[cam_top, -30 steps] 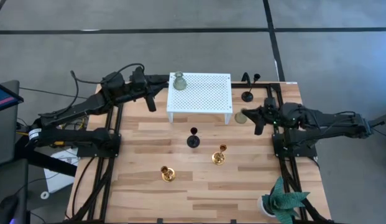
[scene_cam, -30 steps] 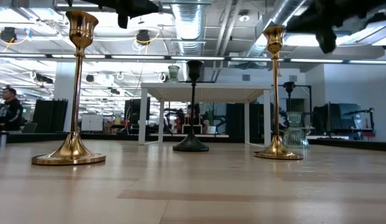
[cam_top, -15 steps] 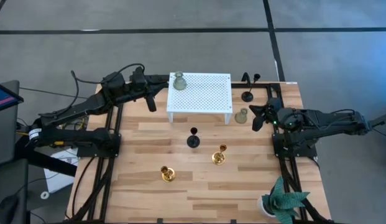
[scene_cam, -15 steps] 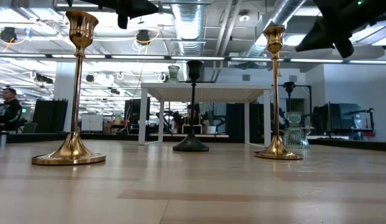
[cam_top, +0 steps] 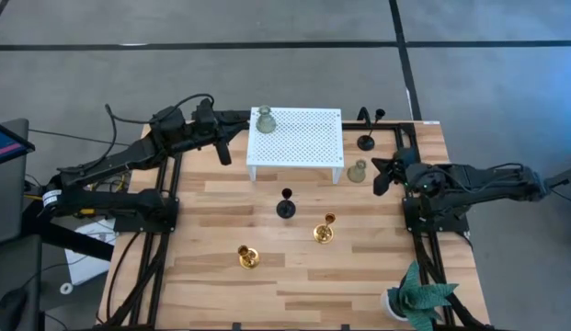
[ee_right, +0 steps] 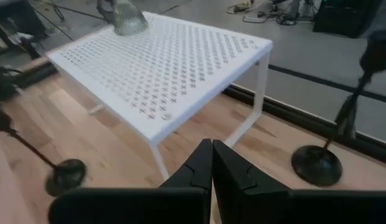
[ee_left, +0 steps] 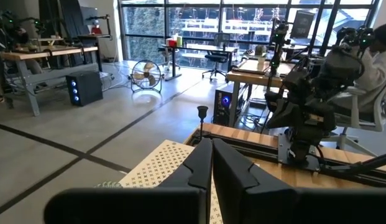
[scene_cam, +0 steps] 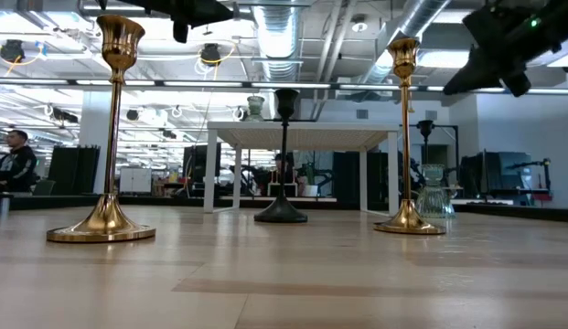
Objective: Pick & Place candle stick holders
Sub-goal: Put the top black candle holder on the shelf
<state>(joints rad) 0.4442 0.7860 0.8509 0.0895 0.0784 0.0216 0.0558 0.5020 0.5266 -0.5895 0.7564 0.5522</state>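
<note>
Right hand [cam_top: 378, 175] closed, empty, beside green holder [cam_top: 359, 171].

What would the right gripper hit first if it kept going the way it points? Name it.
Probably the pale green glass holder standing just ahead of the shut right gripper, beside the white perforated stand. The right wrist view hides it below the fingers, so height clearance is uncertain.

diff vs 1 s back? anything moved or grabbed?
The right gripper has pulled back from the green glass holder beside the white rack, toward the table's right edge, fingers shut and empty; that holder now shows uncovered. Left gripper unchanged beside the rack, shut, holding nothing. The other green holder on the rack, both gold and both black holders stayed put.
</note>
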